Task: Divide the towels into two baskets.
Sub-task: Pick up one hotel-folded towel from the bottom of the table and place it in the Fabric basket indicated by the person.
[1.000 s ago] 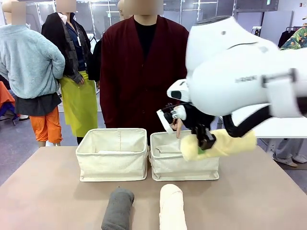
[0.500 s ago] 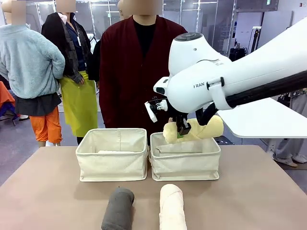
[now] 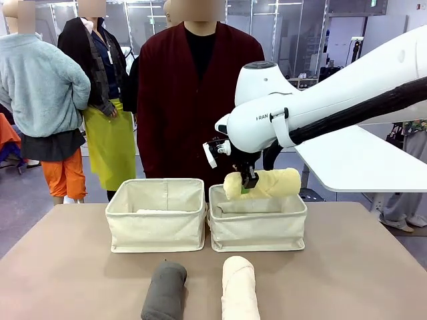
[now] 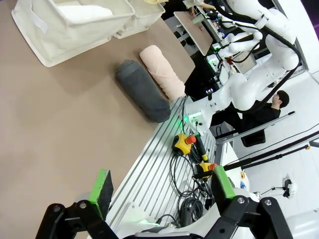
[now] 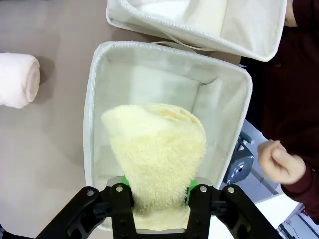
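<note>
A brown table top (image 3: 67, 267) lay between the robot and a person (image 3: 193, 100). The right gripper (image 3: 247, 181) was clamped on the pale yellow rolled terry towel (image 3: 267, 184), holding it level just above the right cream canvas basket (image 3: 257, 232). A white rolled towel (image 4: 82, 11) lay inside the left cream canvas basket (image 3: 157, 230). The dark grey towel roll (image 3: 165, 291) and the cream towel roll (image 3: 239, 291) lay side by side nearer the robot. The left gripper (image 4: 162, 183) was spread wide, grasping nothing.
</note>
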